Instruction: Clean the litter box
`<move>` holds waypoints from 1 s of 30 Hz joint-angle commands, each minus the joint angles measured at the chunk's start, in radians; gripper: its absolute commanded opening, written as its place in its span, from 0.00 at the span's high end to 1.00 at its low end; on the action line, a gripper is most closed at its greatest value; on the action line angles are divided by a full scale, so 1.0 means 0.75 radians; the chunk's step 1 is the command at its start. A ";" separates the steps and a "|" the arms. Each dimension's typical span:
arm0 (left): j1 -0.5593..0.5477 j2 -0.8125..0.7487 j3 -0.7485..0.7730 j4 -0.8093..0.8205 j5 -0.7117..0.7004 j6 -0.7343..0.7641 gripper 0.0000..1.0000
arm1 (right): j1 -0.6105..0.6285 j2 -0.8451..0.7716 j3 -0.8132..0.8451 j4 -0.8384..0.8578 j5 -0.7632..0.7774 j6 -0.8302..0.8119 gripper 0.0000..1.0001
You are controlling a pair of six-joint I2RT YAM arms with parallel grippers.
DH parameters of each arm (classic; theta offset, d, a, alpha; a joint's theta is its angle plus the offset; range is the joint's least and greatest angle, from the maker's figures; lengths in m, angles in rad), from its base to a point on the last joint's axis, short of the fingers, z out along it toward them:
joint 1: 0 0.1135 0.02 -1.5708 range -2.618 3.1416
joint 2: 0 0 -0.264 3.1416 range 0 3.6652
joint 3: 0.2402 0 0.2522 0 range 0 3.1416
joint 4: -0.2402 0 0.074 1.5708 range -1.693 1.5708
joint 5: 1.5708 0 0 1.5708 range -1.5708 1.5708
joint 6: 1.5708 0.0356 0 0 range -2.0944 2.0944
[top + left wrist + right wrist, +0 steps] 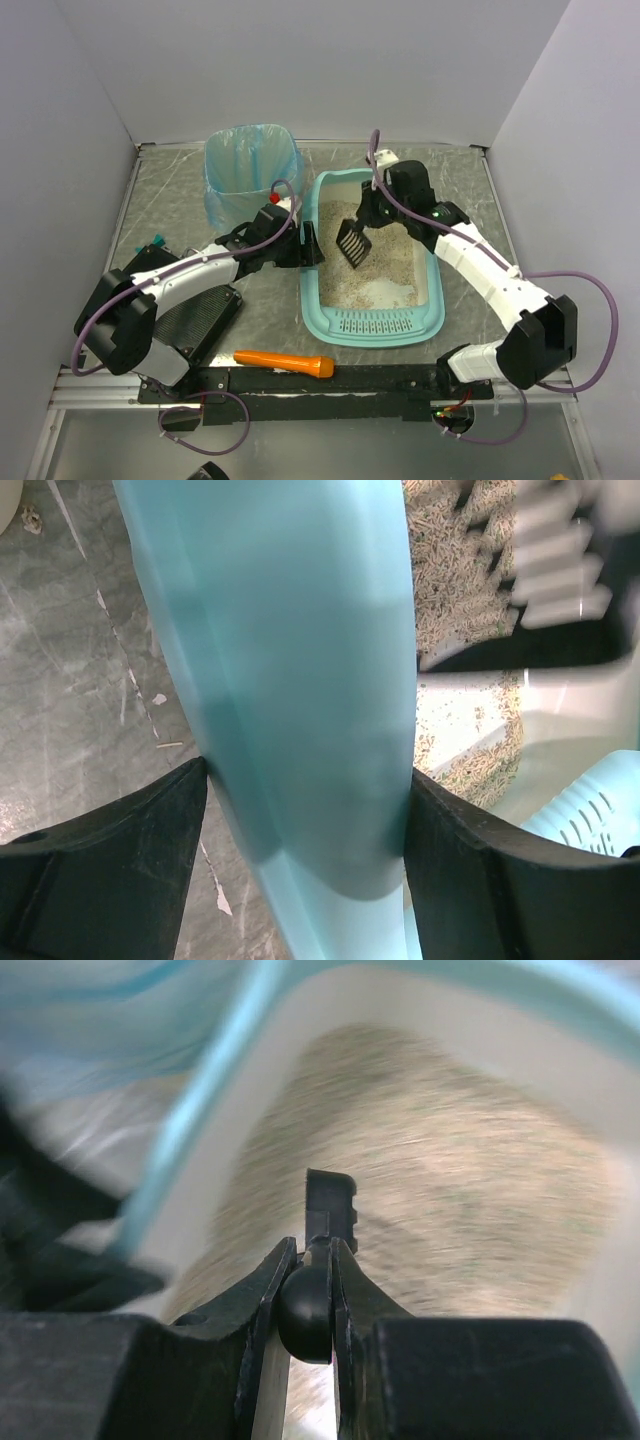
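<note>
— Why is your left claw on the box at all?

— To pin it. My left claw [308,245] straddles the left wall of the litter box [372,325], one finger outside and one inside, both pads pressed on the teal plastic. It stands wide only because the wall is thick. I judge this keeps the tray from sliding on the table [160,190] while my other arm digs.

— And the right?

— My right claw [372,215] is clamped narrow on the handle of the black slotted scoop [350,242]. The blade tilts down at the beige litter [385,265] in the far half of the box.

— Where does the box sit?

— Mid-table, slotted lip toward my bases. The blue-bagged waste bin [240,170] is just beside its far left corner, I'd guess so a loaded scoop has a short carry.

— Anything in the scoop?

— I cannot tell; the wrist view is blurred.
</note>
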 commanded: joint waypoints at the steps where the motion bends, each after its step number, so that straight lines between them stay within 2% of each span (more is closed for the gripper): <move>1: -0.013 -0.069 0.002 0.149 0.102 0.098 0.25 | 0.014 -0.056 -0.052 -0.154 -0.580 -0.155 1.00; 2: -0.013 -0.069 0.000 0.153 0.106 0.104 0.25 | 0.016 -0.042 -0.054 -0.179 -0.660 -0.182 1.00; 6: -0.011 -0.055 0.018 0.147 0.112 0.127 0.25 | 0.024 -0.019 -0.073 -0.356 -0.767 -0.366 1.00; 8: -0.013 -0.051 0.018 0.151 0.123 0.135 0.25 | 0.024 -0.032 -0.109 -0.357 -0.834 -0.434 1.00; 12: -0.011 -0.028 0.035 0.149 0.135 0.143 0.25 | 0.024 0.011 -0.073 -0.371 -1.236 -0.481 1.00; 15: -0.013 -0.020 0.035 0.155 0.137 0.137 0.25 | 0.046 0.054 -0.097 -0.424 -1.283 -0.550 1.00; 17: -0.013 -0.024 0.020 0.184 0.147 0.127 0.25 | 0.091 0.115 -0.091 -0.502 -1.173 -0.595 1.00; 22: -0.013 -0.022 0.032 0.170 0.149 0.129 0.25 | 0.112 0.203 -0.079 -0.498 -0.764 -0.538 1.00; 23: -0.013 -0.026 0.030 0.168 0.149 0.131 0.25 | 0.110 0.208 -0.077 -0.472 -0.567 -0.496 1.00; 26: -0.013 -0.040 0.022 0.166 0.147 0.133 0.25 | 0.098 0.173 -0.060 -0.412 -0.251 -0.434 1.00; 29: -0.013 -0.053 0.014 0.172 0.143 0.129 0.25 | 0.096 0.096 -0.081 -0.216 -0.085 -0.405 1.00; 30: -0.013 -0.055 0.010 0.172 0.139 0.127 0.25 | 0.098 0.077 -0.087 -0.092 0.046 -0.403 1.00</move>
